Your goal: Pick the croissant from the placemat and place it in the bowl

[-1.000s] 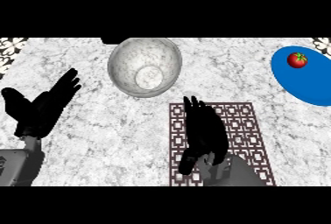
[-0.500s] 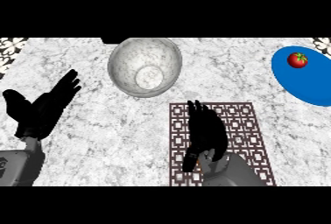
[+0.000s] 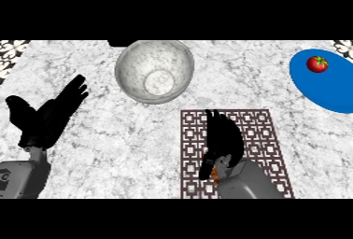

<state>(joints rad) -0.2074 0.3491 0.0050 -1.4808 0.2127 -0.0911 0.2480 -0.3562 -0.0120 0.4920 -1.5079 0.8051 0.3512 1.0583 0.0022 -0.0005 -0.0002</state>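
Marble tabletop [image 3: 96,140] carried everything. On the placemat [image 3: 265,140] the right hand [image 3: 224,140] lay flat, fingers straight, covering the croissant [image 3: 215,173] — nothing grasped. Judged next: curl round it, carry to the bowl [image 3: 154,70]. Left hand [image 3: 48,114] rested open.

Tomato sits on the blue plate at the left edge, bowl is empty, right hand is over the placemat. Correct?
One thing is off: the head view shows the tomato on the blue plate at the right edge, not the left. The rest holds: the bowl is empty and the right hand is over the placemat.
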